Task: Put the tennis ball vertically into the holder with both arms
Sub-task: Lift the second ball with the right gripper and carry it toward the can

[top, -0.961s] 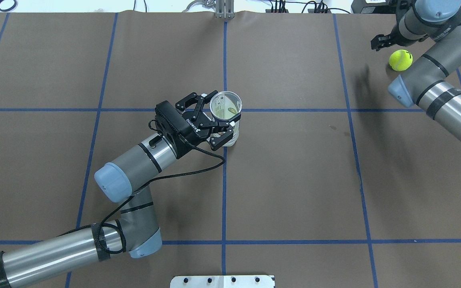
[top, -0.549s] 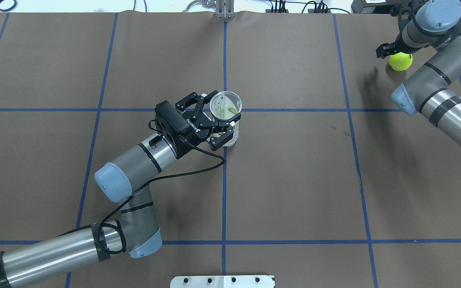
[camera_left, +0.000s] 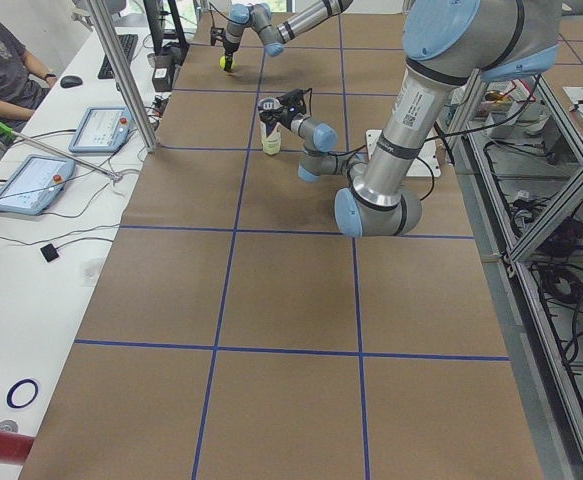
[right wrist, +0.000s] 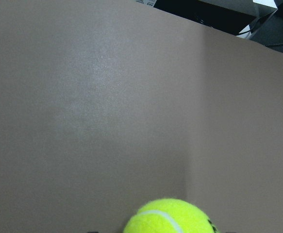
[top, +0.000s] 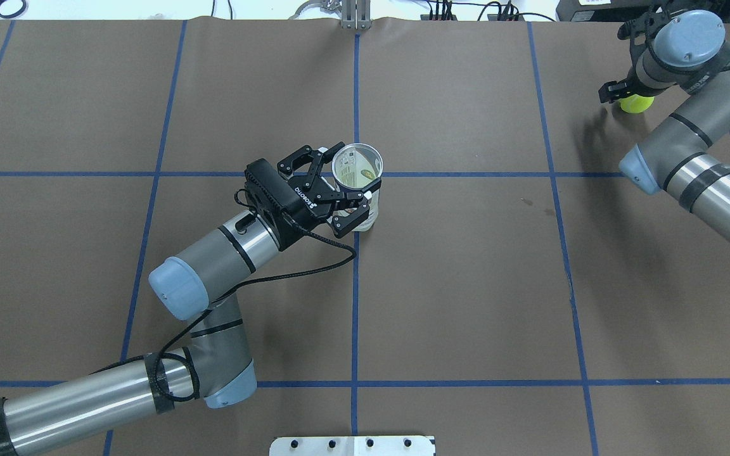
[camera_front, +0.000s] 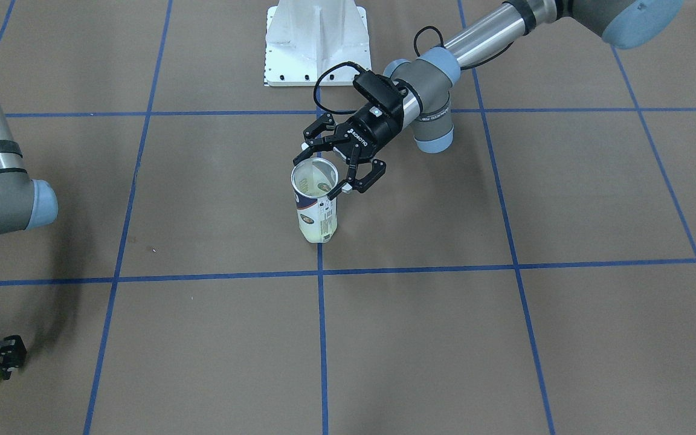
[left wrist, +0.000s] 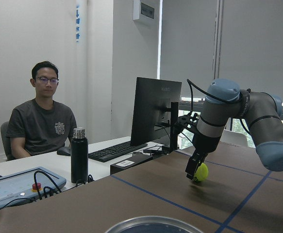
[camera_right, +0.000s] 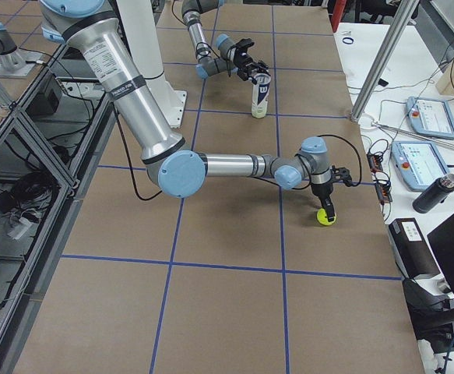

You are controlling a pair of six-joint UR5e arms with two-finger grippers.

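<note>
Brown paper covers the worktop [top: 466, 285], split into large squares by blue tape lines. Nearest the robot, a white base plate [camera_front: 318, 42] is bolted on at the centre line.

Further out, at mid-table, the holder [camera_front: 318, 211] stands upright on the centre tape line with its open mouth up. The left end effector [camera_front: 315, 178] reaches in level, with its fingers closed against opposite sides of the can just under the silver rim.

At the far right corner the tennis ball [right wrist: 168, 217] lies on the paper. The right end effector [camera_right: 325, 209] slants down onto it. One finger sits just beside the ball, and the effector does not have a grip yet.

Beyond the far edge is a white desk.

The left wrist camera shows the room. A seated person [left wrist: 41, 121], a black bottle [left wrist: 79, 155] and a monitor [left wrist: 156, 109] are there, with grey blinds behind. The overhead and front cameras look down into the can's mouth. The right-side camera shows its navy label.
</note>
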